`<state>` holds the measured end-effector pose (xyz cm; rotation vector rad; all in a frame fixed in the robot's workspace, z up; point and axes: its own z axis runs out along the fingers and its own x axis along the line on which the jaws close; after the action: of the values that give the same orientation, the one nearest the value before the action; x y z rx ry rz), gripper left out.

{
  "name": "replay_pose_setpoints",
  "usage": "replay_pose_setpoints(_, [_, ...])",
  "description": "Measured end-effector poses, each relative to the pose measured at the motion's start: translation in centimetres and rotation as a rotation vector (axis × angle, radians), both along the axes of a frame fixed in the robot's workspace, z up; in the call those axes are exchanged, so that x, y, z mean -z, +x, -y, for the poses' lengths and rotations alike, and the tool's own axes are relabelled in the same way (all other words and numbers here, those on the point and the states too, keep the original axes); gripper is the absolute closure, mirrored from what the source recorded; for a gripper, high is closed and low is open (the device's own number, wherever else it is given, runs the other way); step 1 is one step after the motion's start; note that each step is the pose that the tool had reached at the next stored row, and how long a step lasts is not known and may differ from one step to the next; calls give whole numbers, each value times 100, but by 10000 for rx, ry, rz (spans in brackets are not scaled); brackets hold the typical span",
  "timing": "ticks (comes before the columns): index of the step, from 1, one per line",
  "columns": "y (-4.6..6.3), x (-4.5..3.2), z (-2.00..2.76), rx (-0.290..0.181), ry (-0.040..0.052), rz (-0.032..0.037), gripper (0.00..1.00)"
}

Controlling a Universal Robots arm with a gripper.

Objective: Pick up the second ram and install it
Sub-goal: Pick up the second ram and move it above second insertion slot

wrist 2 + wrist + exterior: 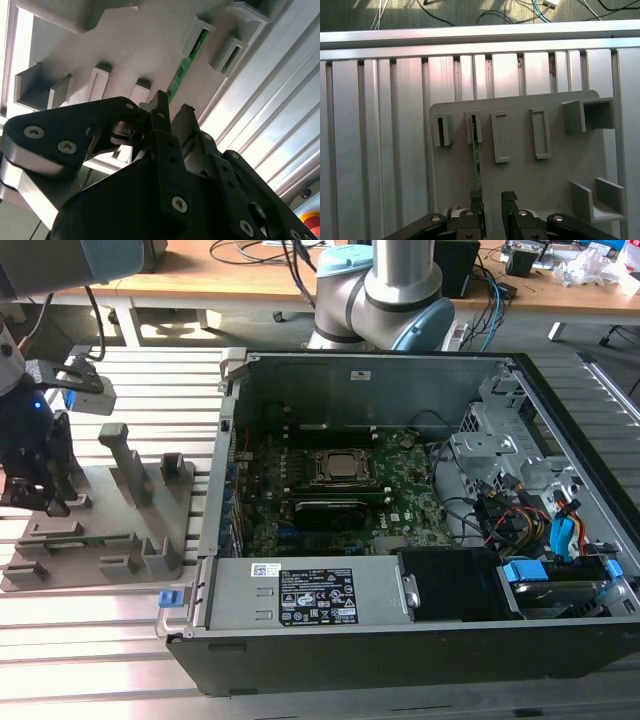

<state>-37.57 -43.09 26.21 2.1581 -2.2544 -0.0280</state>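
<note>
Green and thin, the second ram (476, 155) sits on edge in its slot on the grey tray (560, 165) — not yet lifted, so both the pick and the install are left to do. In the exterior view the tray lies right beside the open computer case (400, 375) with its motherboard (400, 510). The gripper (492, 197) hangs low over the tray at the stick's near end. Its fingers (478, 202) stand a narrow gap apart and bare tray shows between them — one fingertip seems to line up with the stick's end, though I cannot tell if it touches.
</note>
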Motion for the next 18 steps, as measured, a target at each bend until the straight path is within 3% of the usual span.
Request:
replay_pose_setpoints(4, [0,121,0,0,0,0,70])
replay_pose_setpoints(11, [0,241,1,1,0,1,70])
replay_pose_setpoints(16, [-4,345,113,-17,0,1,70])
replay_pose_setpoints(18, [-9,405,136,-17,22,0,70])
